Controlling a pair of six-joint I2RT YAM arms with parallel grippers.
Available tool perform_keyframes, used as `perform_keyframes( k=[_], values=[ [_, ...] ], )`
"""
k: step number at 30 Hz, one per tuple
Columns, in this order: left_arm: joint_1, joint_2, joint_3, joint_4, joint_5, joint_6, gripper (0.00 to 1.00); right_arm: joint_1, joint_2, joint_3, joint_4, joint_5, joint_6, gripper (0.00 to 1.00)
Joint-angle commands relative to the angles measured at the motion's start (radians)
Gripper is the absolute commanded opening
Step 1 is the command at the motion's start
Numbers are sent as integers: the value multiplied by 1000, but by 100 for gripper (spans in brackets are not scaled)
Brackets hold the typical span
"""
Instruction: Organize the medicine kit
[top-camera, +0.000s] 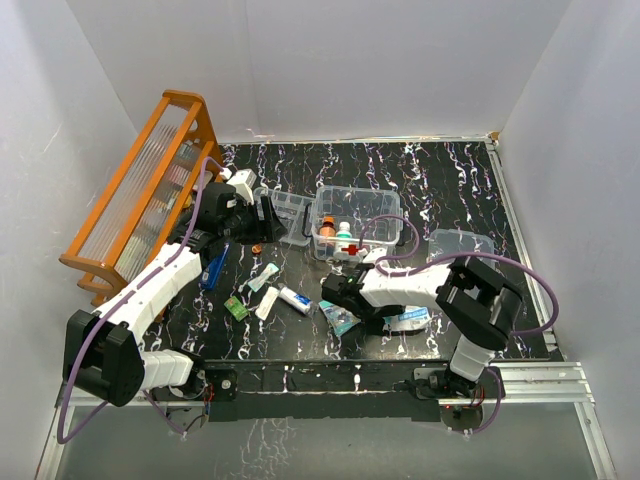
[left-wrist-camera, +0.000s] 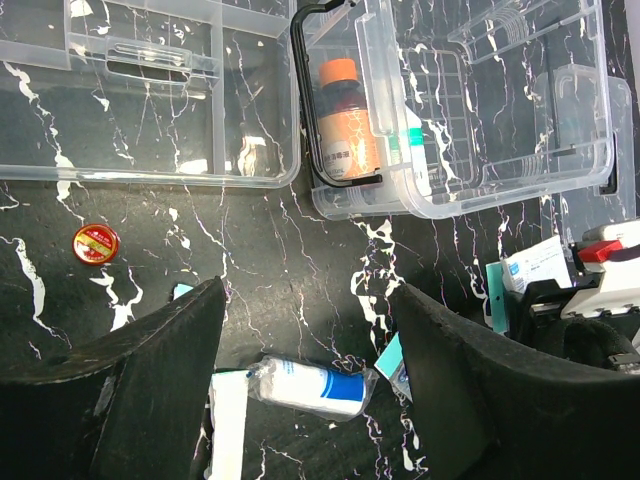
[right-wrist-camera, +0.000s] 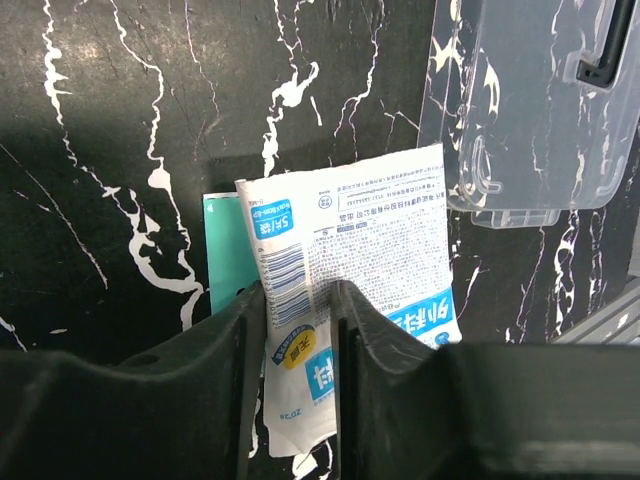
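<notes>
The medicine kit (top-camera: 375, 205) is a clear box with a red cross and stands mid-table, with an orange bottle (left-wrist-camera: 345, 120) inside. Its clear lid (top-camera: 460, 243) lies to its right and shows in the right wrist view (right-wrist-camera: 530, 110). My left gripper (top-camera: 268, 218) is open and empty, high above a wrapped bandage roll (left-wrist-camera: 305, 388) that shows between its fingers (left-wrist-camera: 150, 380). My right gripper (right-wrist-camera: 297, 290) is low in front of the kit. Its jaws are closing on a strip of a white printed packet (right-wrist-camera: 370, 230), which lies on a teal packet (right-wrist-camera: 222, 250).
A shallow divided tray (top-camera: 285, 212) sits left of the kit. An orange wooden rack (top-camera: 140, 195) leans at the far left. A red round tin (left-wrist-camera: 96, 243), a blue item (top-camera: 213, 268), a green packet (top-camera: 236, 308) and white tubes (top-camera: 267, 302) lie loose in front.
</notes>
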Motion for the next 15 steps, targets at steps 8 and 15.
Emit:
perform_keyframes(
  k=[8,15],
  values=[
    [-4,-19,-4,1,-10,13,68,10,-119,76,22,27,-39,5],
    [-3,-28,5,3,-5,7,68,-4,-334,104,163,-131,-191,0]
  ],
)
